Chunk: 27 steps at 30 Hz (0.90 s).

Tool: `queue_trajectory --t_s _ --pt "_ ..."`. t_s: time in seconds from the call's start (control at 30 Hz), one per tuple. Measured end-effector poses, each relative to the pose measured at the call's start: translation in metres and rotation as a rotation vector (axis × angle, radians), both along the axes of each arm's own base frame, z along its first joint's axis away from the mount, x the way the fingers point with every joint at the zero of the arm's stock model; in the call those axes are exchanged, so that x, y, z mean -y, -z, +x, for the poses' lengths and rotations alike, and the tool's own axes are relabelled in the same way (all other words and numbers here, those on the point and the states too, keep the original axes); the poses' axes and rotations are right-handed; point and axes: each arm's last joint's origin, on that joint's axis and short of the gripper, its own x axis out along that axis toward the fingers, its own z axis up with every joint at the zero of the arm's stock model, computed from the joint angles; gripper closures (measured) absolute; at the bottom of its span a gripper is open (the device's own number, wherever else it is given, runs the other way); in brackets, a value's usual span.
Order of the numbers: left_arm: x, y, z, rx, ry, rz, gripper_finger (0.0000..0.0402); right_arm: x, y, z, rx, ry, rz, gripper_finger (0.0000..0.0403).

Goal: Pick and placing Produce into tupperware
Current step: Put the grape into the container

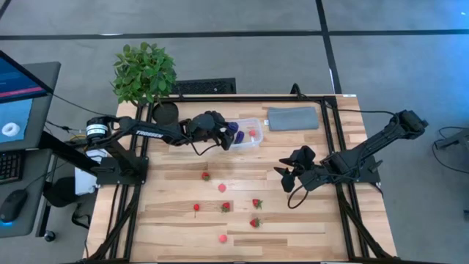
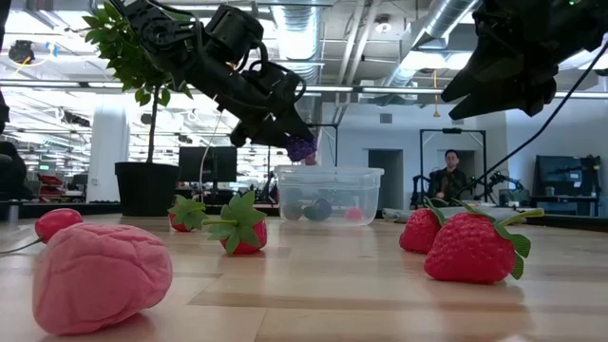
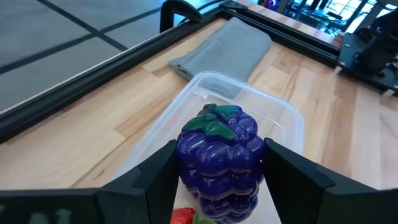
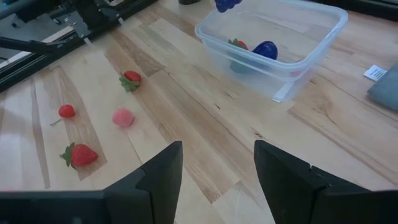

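**Colours on the table**

I see a purple grape bunch (image 3: 219, 163) with a green leaf top between the left gripper's (image 1: 229, 137) dark fingers. The tupperware (image 1: 253, 144) is clear; inside lie a dark blue piece (image 4: 265, 50) and a red one (image 4: 239, 44). Red strawberries (image 2: 470, 247) with green tops and pink lumps (image 2: 100, 274) dot the pale, striped wood table (image 1: 308, 227). The pad (image 1: 293, 118) is grey, the plant (image 1: 143, 71) leafy green in a black pot.

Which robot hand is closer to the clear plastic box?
Left. The left gripper holds purple grapes over the box; the right gripper hovers open, farther off.
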Motion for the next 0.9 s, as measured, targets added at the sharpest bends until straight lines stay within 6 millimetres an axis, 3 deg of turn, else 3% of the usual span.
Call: queue_trajectory --t_s 0.7,0.9 --pt "0.0 -0.01 0.006 0.034 0.019 0.002 0.0205 0.0 0.0 0.0 0.004 0.01 -0.01 0.0182" --pt "-0.001 0.0 0.007 -0.005 0.009 -0.02 0.0205 0.0 0.0 0.0 0.004 0.01 -0.011 0.0182"
